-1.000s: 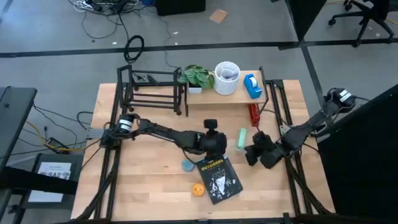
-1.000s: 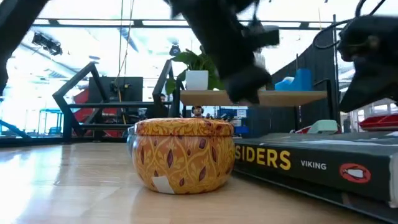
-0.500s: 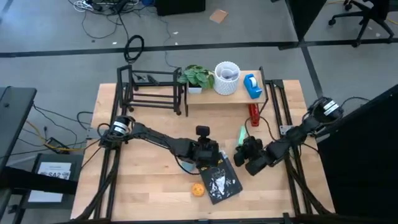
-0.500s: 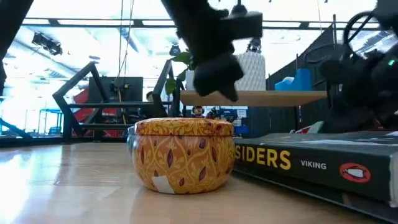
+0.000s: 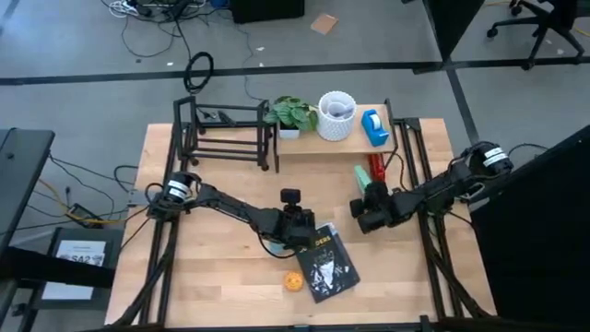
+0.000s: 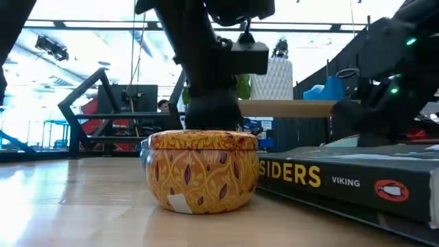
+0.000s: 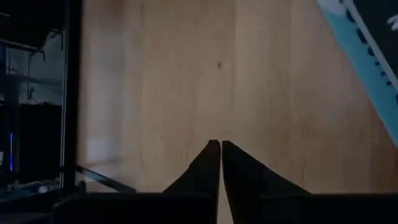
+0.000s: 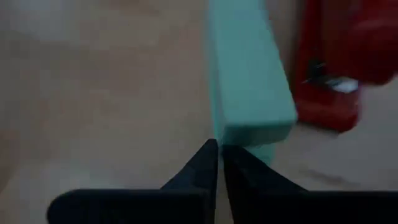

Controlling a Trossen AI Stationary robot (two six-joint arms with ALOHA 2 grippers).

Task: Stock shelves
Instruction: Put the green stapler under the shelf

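Observation:
The shelves are a wooden plank stand (image 5: 318, 146) holding a plant, a white vase and a blue dispenser, plus a black rod rack (image 5: 226, 134) to its left. A mint-green box (image 5: 360, 176) lies on the table beside a red stapler (image 5: 375, 169). My right gripper (image 8: 217, 146) is shut at the box's near end. A black book (image 5: 325, 264) and a patterned orange tin (image 6: 202, 171) sit near the front edge. My left gripper (image 7: 216, 143) is shut over bare table, left of the book, touching nothing. My right gripper has its shut fingertips (image 8: 208, 155) at the near end (image 8: 252, 134) of the green box, at one corner. The fingers come slanting down from the table's near right and lie along the box. The box rests flat on the table, alongside the stapler.
The arm mounts' black frame rails (image 5: 406, 157) run along both sides of the table. Bare wood lies between the rack and the left arm (image 5: 230, 205). The book's pale blue edge (image 7: 367, 50) shows close to my left gripper.
My left gripper has moved toward the table's left edge and down, low behind the tin. My right gripper went left, then toward the far edge. The green box has slid toward the far edge and now lies beside the stapler.

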